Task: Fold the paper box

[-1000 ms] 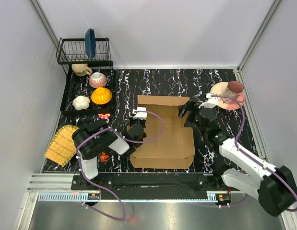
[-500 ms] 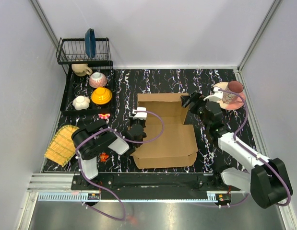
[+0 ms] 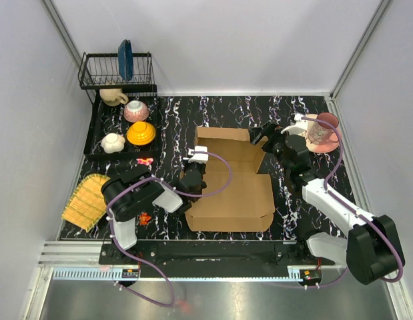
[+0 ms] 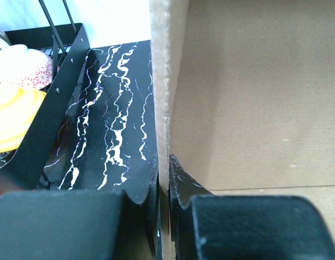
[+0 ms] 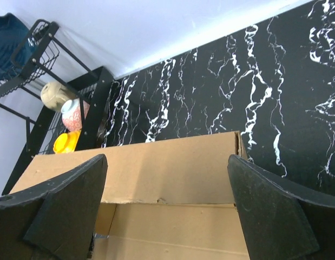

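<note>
Pinching the raised left wall of the paper box, my left gripper has its jaws clamped on that cardboard edge. My right gripper hangs above the box's far right flap, jaws spread wide. The box lies between my two arms

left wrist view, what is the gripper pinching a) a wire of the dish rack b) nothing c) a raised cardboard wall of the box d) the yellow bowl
c: the left gripper has its fingers shut on either side of the thin upright edge of the paper box.
</note>
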You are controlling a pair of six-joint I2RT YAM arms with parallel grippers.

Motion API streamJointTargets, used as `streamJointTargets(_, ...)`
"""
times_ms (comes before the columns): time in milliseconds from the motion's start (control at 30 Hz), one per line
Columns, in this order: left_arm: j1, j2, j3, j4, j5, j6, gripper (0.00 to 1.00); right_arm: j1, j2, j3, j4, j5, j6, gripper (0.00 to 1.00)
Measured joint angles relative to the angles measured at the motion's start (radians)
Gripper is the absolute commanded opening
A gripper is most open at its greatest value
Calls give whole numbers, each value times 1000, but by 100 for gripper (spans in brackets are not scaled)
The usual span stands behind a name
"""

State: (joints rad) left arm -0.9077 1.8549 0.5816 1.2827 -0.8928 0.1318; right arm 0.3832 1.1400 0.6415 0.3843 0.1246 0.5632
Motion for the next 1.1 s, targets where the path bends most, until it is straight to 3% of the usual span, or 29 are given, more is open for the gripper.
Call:
streamJointTargets(100,0,0,0,1,1,0,14,-4,28,3,34,13,-8,98)
streamJointTargets(233,0,0,0,0,3,-3,42,-5,40,-4,61,20,-9,97)
streamJointTargets(267,-1,0,0,1,4,-6,45,-5,44,-10,68,22,-9,97)
streamJointTargets(667,-34,-72,-74,-1,6,-54,55,-5,72,-76,59,21,-3,96)
streamJointTargets(933,-118,-300,-152,-27,-7,-48,63,-5,72,-76,59,21,-6,96)
streamJointTargets(1033,-151,-485,-142,-177,-14,-98,68,-5,72,-80,61,21,-7,96)
streamJointTargets(1100,-155,-603,-95,-374,-15,-182,69,-5,71,-84,66,21,-7,95)
